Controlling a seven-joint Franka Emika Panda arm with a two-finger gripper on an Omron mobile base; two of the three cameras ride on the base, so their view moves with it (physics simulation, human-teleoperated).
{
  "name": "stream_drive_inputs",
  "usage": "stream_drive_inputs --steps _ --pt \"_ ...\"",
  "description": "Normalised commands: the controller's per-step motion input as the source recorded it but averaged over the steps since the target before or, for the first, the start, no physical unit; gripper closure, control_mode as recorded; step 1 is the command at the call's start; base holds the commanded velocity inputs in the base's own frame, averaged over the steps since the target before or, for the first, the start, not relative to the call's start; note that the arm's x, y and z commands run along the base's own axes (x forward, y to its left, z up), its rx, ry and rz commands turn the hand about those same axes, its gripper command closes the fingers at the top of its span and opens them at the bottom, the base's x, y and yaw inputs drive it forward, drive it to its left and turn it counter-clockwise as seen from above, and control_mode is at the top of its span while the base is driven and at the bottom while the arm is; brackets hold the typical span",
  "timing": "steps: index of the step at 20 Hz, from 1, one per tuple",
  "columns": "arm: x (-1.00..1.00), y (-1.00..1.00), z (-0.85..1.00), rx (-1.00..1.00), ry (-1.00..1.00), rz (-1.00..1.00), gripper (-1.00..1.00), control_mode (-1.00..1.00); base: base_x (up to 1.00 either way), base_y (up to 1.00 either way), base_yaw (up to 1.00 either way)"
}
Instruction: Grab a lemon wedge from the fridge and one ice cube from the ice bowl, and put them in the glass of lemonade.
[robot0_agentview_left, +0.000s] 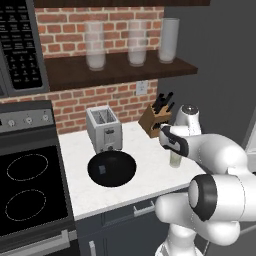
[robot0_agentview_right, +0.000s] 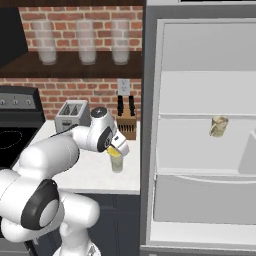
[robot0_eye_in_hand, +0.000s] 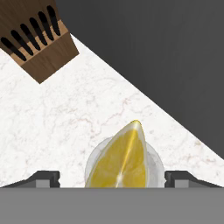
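Observation:
My gripper (robot0_eye_in_hand: 113, 178) hangs open right over the glass of lemonade (robot0_agentview_left: 175, 160), its fingertips (robot0_eye_in_hand: 47, 177) spread wide. Between them the lemon wedge (robot0_eye_in_hand: 122, 159) sits at the glass rim (robot0_eye_in_hand: 156, 162), touching neither finger. From the right base the wedge (robot0_agentview_right: 112, 150) shows as a yellow spot just under the hand, above the glass (robot0_agentview_right: 116, 162). The black ice bowl (robot0_agentview_left: 122, 170) lies left of the glass on the counter with an ice cube (robot0_agentview_left: 102, 170) in it. The fridge (robot0_agentview_right: 200, 150) stands open to the right, its pale shelves showing.
A toaster (robot0_agentview_left: 104, 129) and a knife block (robot0_agentview_left: 155, 120) stand behind the bowl and the glass. The stove (robot0_agentview_left: 30, 190) is at the left, below the microwave (robot0_agentview_left: 20, 45). Tall frosted glasses (robot0_agentview_left: 137, 42) line the wall shelf. A jar (robot0_agentview_right: 218, 126) sits on a fridge shelf.

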Motion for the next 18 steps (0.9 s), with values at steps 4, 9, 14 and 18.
stream_drive_inputs --steps 4,9,14,18 --pt "-0.02 0.0 0.0 0.0 0.0 0.0 -1.0 -1.0 0.0 0.0 0.0" --pt "-0.22 0.0 0.23 0.0 0.0 0.0 -1.0 -1.0 0.0 0.0 0.0" --pt "-0.17 -0.11 0.16 0.03 -0.02 0.0 -1.0 -1.0 0.0 0.0 0.0" --pt "-0.2 -0.03 0.05 0.02 0.0 0.0 -1.0 -1.0 0.0 0.0 0.0"
